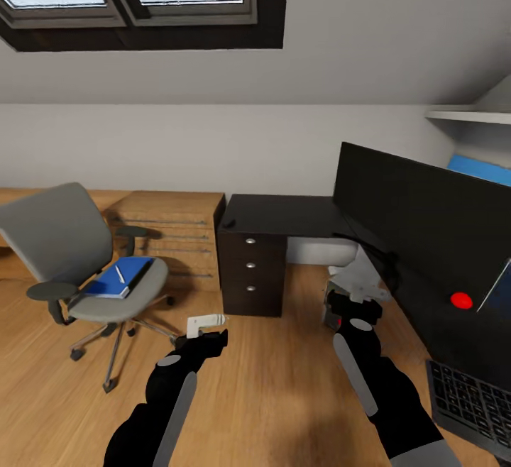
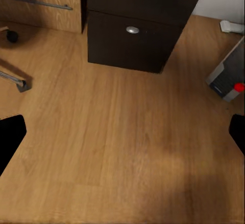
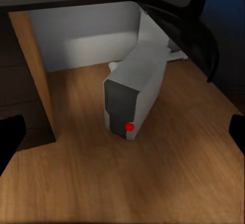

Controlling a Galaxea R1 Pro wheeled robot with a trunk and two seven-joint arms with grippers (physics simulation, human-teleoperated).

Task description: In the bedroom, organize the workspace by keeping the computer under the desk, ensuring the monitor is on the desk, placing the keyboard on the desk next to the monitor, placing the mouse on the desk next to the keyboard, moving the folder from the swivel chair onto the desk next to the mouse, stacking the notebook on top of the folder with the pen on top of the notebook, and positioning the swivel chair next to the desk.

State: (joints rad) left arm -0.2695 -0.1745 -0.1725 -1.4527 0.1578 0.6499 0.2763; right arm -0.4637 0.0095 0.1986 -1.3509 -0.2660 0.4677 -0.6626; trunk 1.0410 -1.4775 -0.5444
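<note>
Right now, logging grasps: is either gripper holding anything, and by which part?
Nothing is held. The left gripper and the right gripper are both open, the left over bare floor and the right over the computer.

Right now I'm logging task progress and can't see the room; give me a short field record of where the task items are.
folder: blue folder lying on the swivel chair seat, thin white pen on top
computer: computer on the wooden floor beside the drawer unit
monitor: monitor on the desk
keyboard: keyboard on the desk in front of the monitor
left gripper: left gripper open, empty
right gripper: right gripper open, over the computer
</note>
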